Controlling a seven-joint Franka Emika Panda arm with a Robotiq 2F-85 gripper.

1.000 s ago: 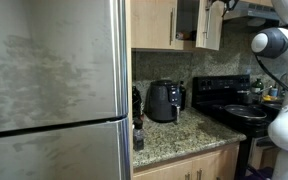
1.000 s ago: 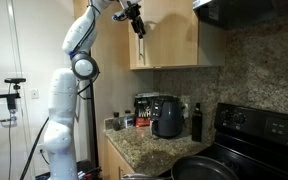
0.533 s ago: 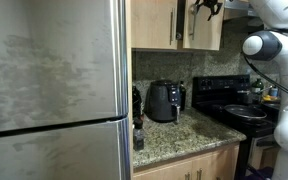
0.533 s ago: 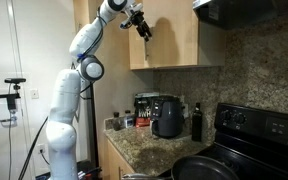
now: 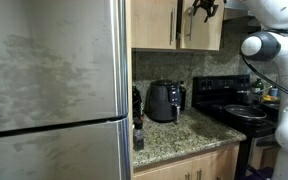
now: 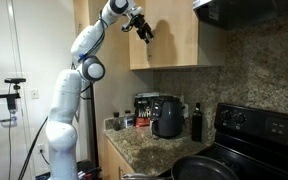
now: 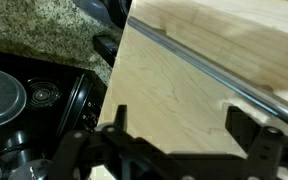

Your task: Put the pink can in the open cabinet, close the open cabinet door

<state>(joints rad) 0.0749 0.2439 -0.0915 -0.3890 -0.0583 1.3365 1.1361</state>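
Gripper (image 6: 144,28) has advanced w/ cabinet door (image 7: 184,80), narrowing the gap. Fingers (image 7: 114,120) spread, empty, set vs. door face to push it shut.

In an exterior view the claw (image 5: 203,8) is small, dark and clipped by the top edge; jaw stance unreadable there. The cabinet door (image 7: 184,70) hides the cabinet interior. Small items (image 6: 124,120) on the surface (image 6: 134,146) are too small to identify.

Pale wooden upper cabinet door (image 5: 208,34), almost shut
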